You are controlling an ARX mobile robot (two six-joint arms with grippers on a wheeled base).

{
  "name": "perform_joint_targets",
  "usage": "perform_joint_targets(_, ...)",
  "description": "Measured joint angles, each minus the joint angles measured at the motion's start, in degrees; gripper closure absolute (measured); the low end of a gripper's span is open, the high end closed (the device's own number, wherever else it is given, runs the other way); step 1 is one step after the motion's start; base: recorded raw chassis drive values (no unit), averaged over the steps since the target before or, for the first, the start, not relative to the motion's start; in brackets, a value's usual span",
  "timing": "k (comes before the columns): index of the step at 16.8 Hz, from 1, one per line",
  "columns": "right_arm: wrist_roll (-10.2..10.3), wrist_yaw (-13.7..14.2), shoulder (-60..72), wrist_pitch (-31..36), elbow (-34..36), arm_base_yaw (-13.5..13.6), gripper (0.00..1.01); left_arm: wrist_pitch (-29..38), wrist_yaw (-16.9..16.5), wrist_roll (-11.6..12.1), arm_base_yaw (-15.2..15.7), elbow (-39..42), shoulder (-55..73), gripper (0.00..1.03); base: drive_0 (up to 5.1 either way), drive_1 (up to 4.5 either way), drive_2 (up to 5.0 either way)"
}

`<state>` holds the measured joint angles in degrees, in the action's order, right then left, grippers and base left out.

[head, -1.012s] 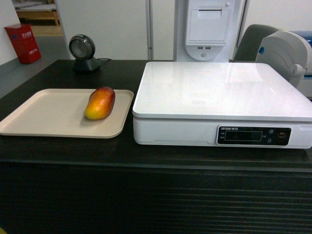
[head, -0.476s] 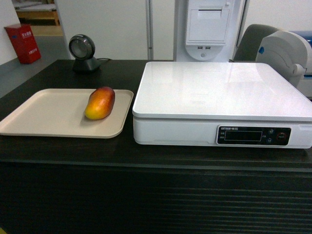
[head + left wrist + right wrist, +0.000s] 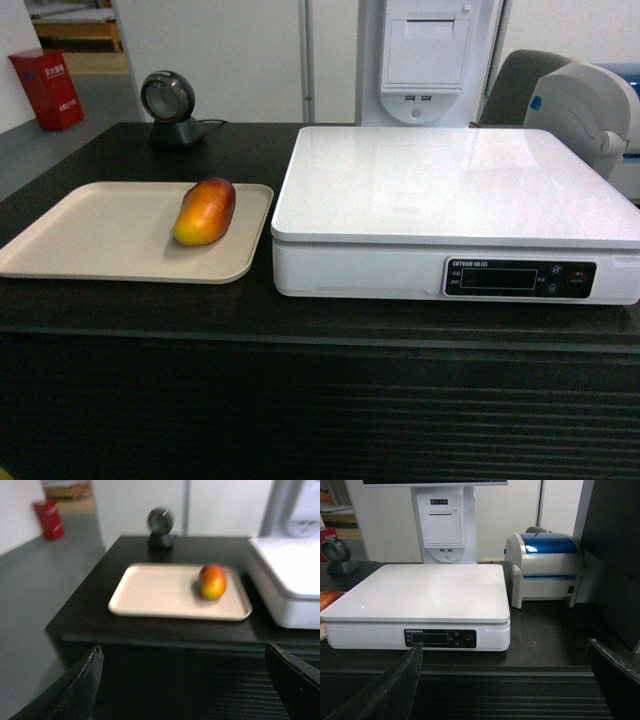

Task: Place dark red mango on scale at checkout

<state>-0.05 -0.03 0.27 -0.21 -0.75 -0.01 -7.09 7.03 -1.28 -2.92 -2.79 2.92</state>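
Mango [image 3: 205, 211], dark red at its far end and orange-yellow at its near end, lies on a beige tray [image 3: 90, 235] toward the tray's 3 o'clock edge. Just beside the tray, at its 3 o'clock, sits the white scale [image 3: 455, 185], its glossy platform bare and its dark display panel facing forward. Both rest on the dark tabletop [image 3: 250, 315] of the checkout, whose ribbed front shows below. At the tray's 12 o'clock stands a small round black scanner [image 3: 172, 108].

Neither arm shows in the head view. Each wrist view shows two dark fingers wide apart at the lower corners, left fingers [image 3: 82, 690] and right fingers [image 3: 400, 687], holding nothing and well short of the tabletop.

Judging by this, the task has barely begun: reaching, grasping, lifting and setting the mango on the scale all remain.
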Motion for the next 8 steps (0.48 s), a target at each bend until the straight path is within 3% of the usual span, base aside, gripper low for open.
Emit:
perform_joint_targets(1,0.0,0.1,0.0,0.0,0.0,0.0,0.03,-1.2,11.0,-1.2,-6.1,-3.5,9.7,0.05,0.0,0.0,0.0)
perform_joint_targets(2,0.0,-0.1,0.0,0.0,0.0,0.0,0.03,4.1,16.2,-1.3,-7.8,-6.4,18.3,0.05,0.0,0.0,0.0)
perform_joint_targets(3,0.0,0.1,0.0,0.0,0.0,0.0,0.03,9.2,16.1,-1.3,-4.3,-7.8,23.7,0.05,0.0,0.0,0.0)
perform_joint_targets(4,0.0,0.0,0.0,0.0,0.0,0.0,0.03,13.9,13.7,-1.1,-1.3,-9.3,28.9,0.05,0.0,0.0,0.0)
perform_joint_targets(6,0.0,0.0,0.0,0.0,0.0,0.0,0.03,24.9,4.0,0.3,3.8,-14.4,42.5,0.05,0.0,0.0,0.0)
perform_joint_targets(8,0.0,0.0,0.0,0.0,0.0,0.0,0.03,33.1,-3.6,1.6,8.0,-20.9,56.1,0.05,0.0,0.0,0.0)
